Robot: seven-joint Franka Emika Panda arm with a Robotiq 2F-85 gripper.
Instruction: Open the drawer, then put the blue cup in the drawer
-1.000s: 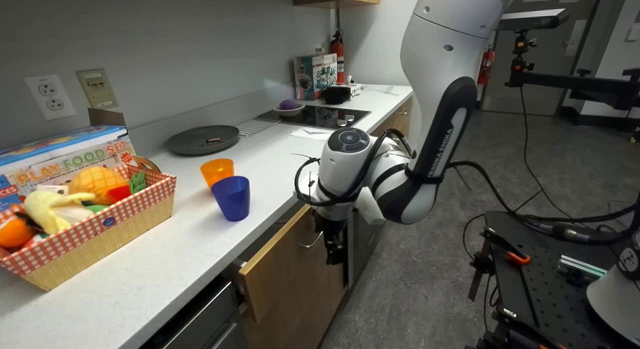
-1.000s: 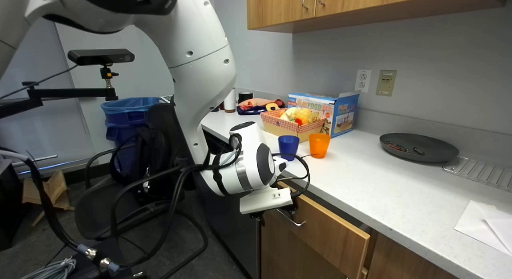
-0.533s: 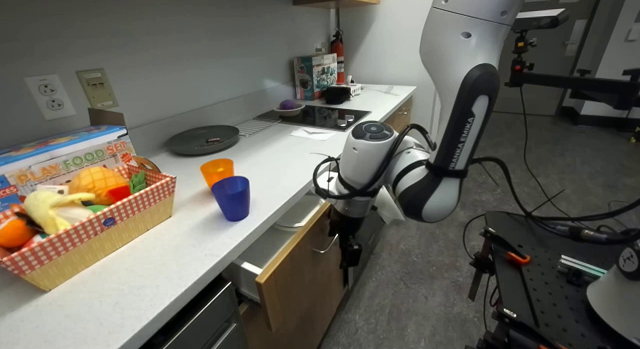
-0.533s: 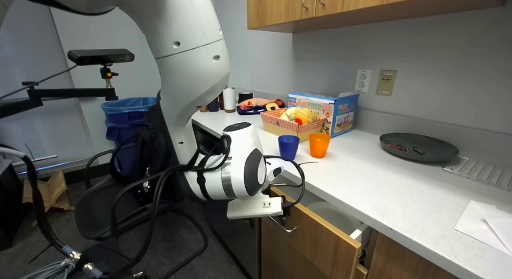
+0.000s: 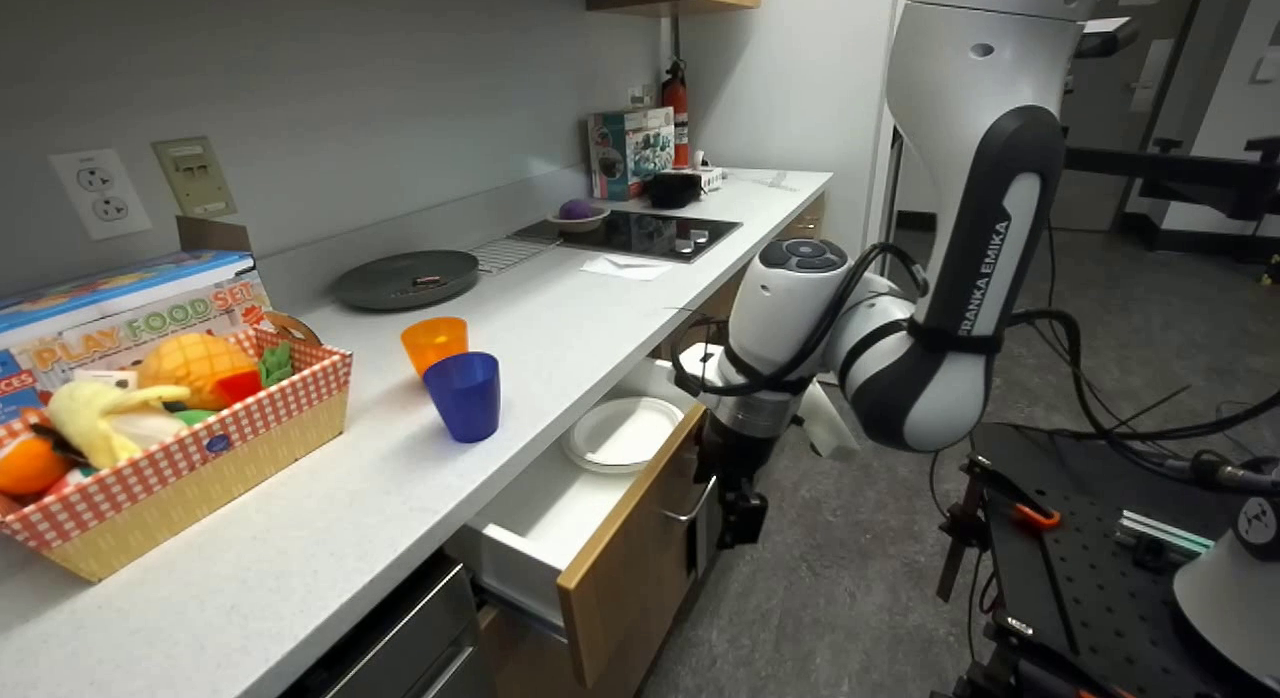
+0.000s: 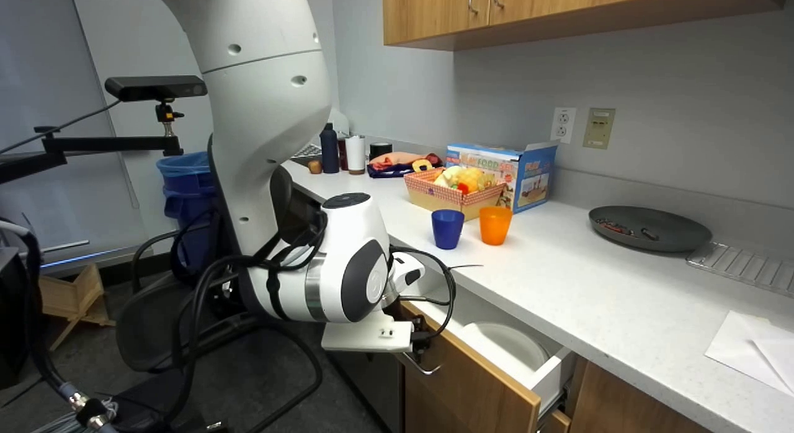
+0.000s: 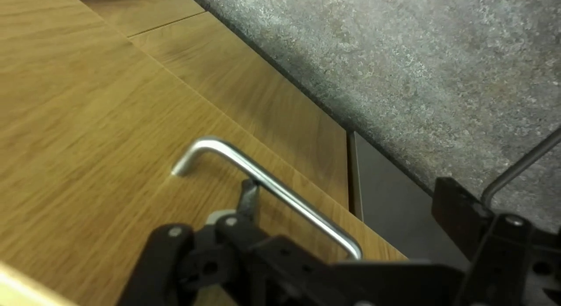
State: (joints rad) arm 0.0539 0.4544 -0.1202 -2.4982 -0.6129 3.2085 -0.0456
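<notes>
Currently, drawer (image 5: pixel 630 568): one, stands open beneath the counter (image 5: pixel 380 478)
Handle (image 7: pixel 285 193): one, a metal bar on the drawer's face
Gripper (image 7: pixel 353 201): one, spread wide, two fingers (image 7: pixel 248 198) apart, one tucked between handle and drawer
Blue cup (image 5: pixel 465 398): one, stands upright on the counter, near the edge
Orange cup (image 5: pixel 435 346): one, just beside
White plate (image 5: pixel 628 430): one or a stack, unclear; inside the drawer
Pan (image 5: pixel 370 286), basket (image 5: pixel 205 493): one each

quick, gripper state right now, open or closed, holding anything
Gripper: open, fingers well apart, one finger hooked behind the drawer handle, nothing clamped.
</notes>
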